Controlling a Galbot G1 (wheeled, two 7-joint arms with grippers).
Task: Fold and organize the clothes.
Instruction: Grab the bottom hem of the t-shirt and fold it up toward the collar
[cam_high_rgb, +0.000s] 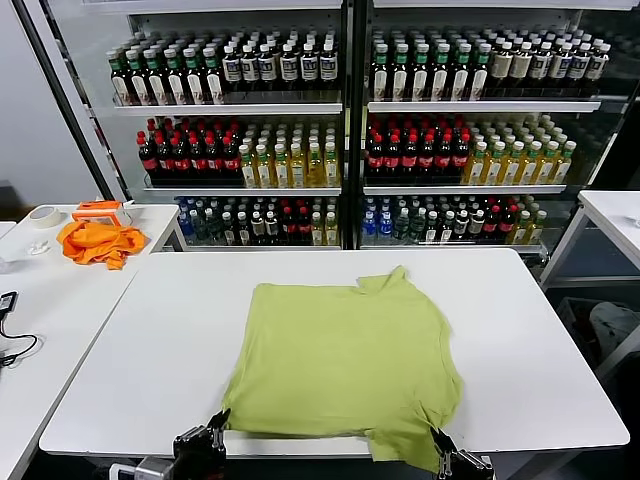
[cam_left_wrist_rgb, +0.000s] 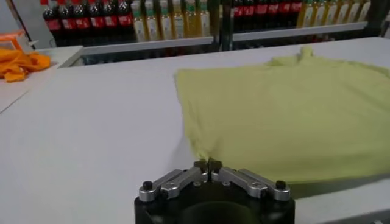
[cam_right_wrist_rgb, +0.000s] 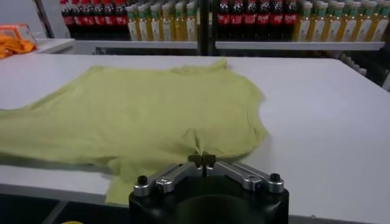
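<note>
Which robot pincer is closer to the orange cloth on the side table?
Left. The left pincer is at the table's near edge on the side of the crumpled orange cloth; the right pincer is farther across.

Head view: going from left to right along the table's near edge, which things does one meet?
Left gripper → T-shirt → right gripper, both grippers pinching the shirt's near hem above the table.

White tables (cam_high_rgb: 560, 330), stocked drink shelves (cam_high_rgb: 340, 105)
</note>
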